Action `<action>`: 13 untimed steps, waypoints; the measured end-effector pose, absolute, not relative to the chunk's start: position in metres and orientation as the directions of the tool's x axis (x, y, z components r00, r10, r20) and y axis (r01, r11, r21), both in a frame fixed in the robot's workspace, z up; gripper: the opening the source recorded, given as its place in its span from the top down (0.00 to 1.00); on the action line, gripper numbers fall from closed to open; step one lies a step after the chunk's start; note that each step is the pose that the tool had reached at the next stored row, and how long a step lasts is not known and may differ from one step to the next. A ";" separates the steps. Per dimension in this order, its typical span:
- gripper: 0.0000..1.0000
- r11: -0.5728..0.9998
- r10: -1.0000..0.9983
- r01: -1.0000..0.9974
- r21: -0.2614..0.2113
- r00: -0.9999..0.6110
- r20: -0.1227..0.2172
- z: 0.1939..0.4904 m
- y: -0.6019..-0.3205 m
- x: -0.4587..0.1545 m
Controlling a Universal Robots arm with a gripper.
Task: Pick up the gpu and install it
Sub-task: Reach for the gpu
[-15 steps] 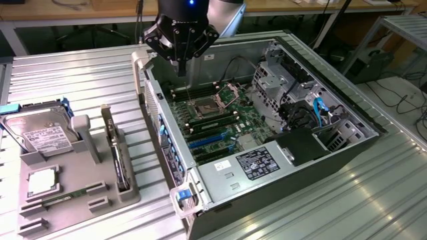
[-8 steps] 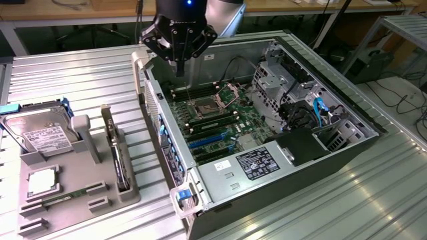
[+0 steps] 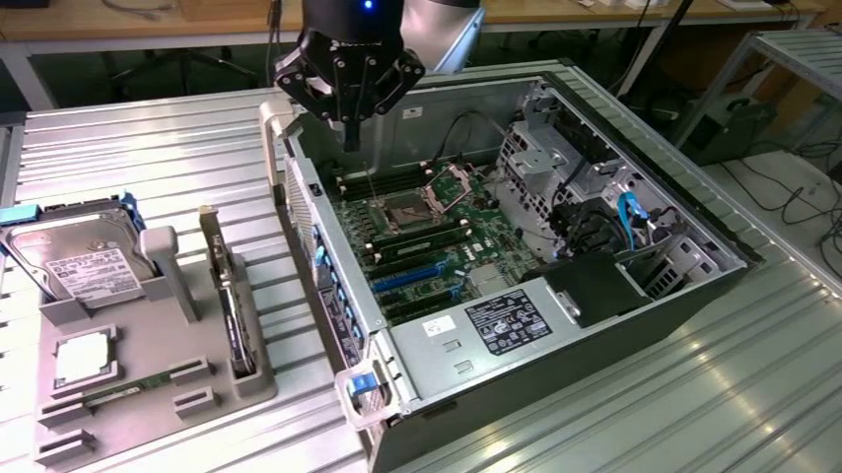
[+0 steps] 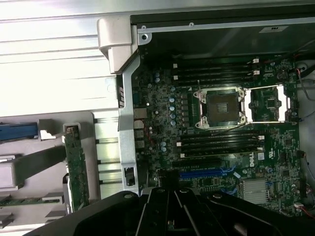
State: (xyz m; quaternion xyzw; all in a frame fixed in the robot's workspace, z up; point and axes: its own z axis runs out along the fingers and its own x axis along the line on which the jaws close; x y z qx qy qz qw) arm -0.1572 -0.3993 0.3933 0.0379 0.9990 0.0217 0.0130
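The gpu [image 3: 232, 296] is a thin green card with a pale bracket. It stands on edge in a slot of the grey holder tray [image 3: 158, 394], at the exterior view's left of the open computer case [image 3: 684, 296]. In the wrist view the gpu [image 4: 77, 169] shows as a narrow green strip beside the case wall. My gripper [image 3: 353, 138] hangs above the case's far corner, over the motherboard [image 3: 435, 236], with its fingers pressed together and nothing between them. It is well apart from the gpu. The wrist view has my gripper [image 4: 171, 196] dark at the bottom edge, below the blue expansion slot [image 4: 206, 173].
A silver hard drive [image 3: 77, 258] stands in the tray, with a processor chip [image 3: 82, 359] and a memory stick [image 3: 132, 384] lying nearby. The case holds an empty processor socket [image 4: 221, 107], a power supply [image 3: 494, 330] and cables [image 3: 629, 219]. The ribbed metal table [image 3: 158, 148] surrounds all of it.
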 end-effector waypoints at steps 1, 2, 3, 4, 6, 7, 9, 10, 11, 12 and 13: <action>0.89 0.996 0.076 0.075 0.044 -0.997 -0.024 0.393 -0.399 -0.158; 0.89 0.996 0.076 0.075 0.044 -0.997 -0.024 0.393 -0.399 -0.158; 0.89 0.996 0.076 0.075 0.044 -0.997 -0.025 0.393 -0.399 -0.159; 0.89 0.996 0.076 0.075 0.044 -0.997 -0.025 0.393 -0.399 -0.159; 0.89 0.996 0.076 0.075 0.044 -0.997 -0.024 0.393 -0.399 -0.160; 0.89 0.996 0.076 0.075 0.044 -0.997 -0.024 0.393 -0.399 -0.161; 0.89 0.996 0.076 0.075 0.044 -0.997 -0.024 0.393 -0.399 -0.162; 0.89 0.996 0.076 0.075 0.044 -0.997 -0.024 0.393 -0.399 -0.162; 0.89 0.996 0.076 0.075 0.044 -0.997 -0.024 0.393 -0.399 -0.162; 0.89 0.996 0.076 0.075 0.044 -0.997 -0.024 0.393 -0.399 -0.163; 0.89 0.996 0.076 0.075 0.044 -0.997 -0.024 0.393 -0.399 -0.163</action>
